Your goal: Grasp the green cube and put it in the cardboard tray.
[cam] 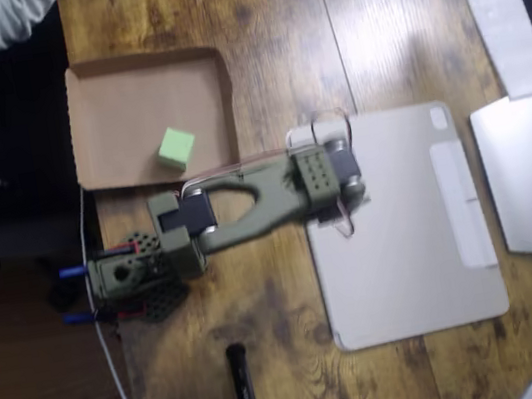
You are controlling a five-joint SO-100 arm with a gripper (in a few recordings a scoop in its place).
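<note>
We see the green cube (176, 148) already resting inside the cardboard tray (107, 93) near its lower-right corner, just beyond our folded arm, whose finger state we cannot tell.

Home or office desk; wood-grain tabletop (252, 50), grey tablet cover (404, 238), monitor stand (531, 178)
</note>
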